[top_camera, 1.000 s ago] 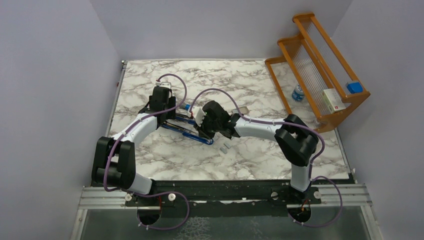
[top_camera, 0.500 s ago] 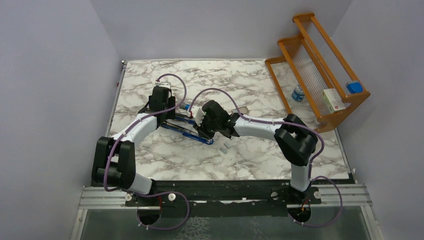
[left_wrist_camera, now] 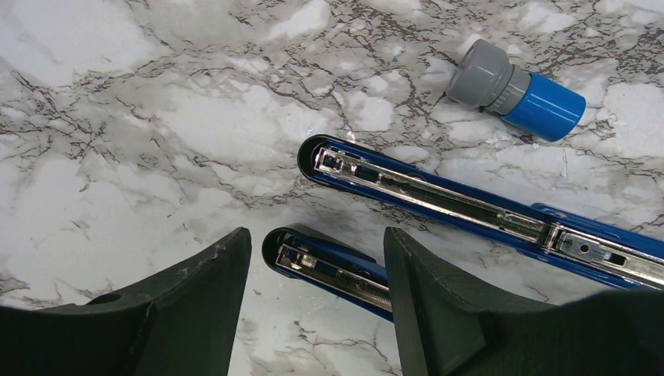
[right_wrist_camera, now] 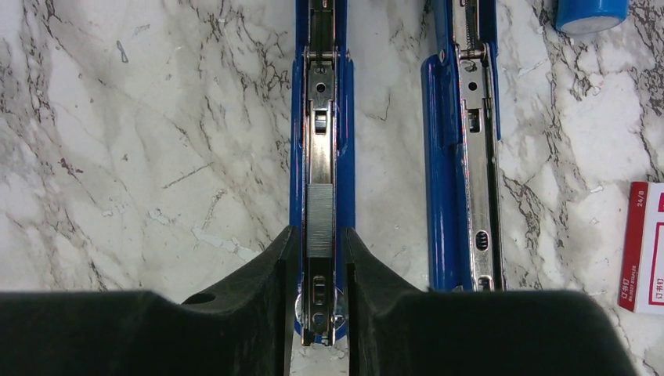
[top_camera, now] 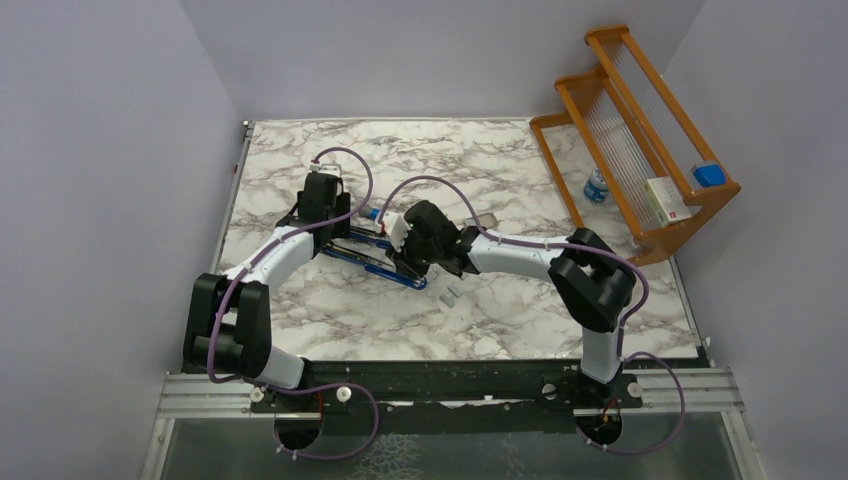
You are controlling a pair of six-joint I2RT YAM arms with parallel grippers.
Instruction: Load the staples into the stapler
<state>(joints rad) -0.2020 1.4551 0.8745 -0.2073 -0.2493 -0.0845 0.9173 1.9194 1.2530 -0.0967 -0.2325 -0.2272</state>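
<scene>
Two blue staplers lie opened flat, side by side on the marble table (top_camera: 300,160), in the middle of the table where your two arms meet. In your right wrist view a short silvery strip of staples (right_wrist_camera: 319,219) sits in the metal channel of the left-hand stapler, partway along it. Your right gripper (right_wrist_camera: 319,236) is down over that stapler, its fingers (right_wrist_camera: 286,258) drawn close, one on each side of the strip's near end. Thin slivers of blue show between pads and strip, so you cannot tell whether they press on it. Your left gripper (left_wrist_camera: 315,243) has its fingers (left_wrist_camera: 211,282) spread wide, one on each side of the rounded end of the nearer stapler. Contact there is not clear. A few loose staple pieces (top_camera: 451,294) lie on the marble just beside the right wrist. The white staple box (right_wrist_camera: 644,247) with its red band lies flat at the right edge of the right wrist view, near the other stapler. One blue-capped cylinder (left_wrist_camera: 517,90) rests on its side beyond the staplers. The wooden rack (top_camera: 640,130) stands at the far right
</scene>
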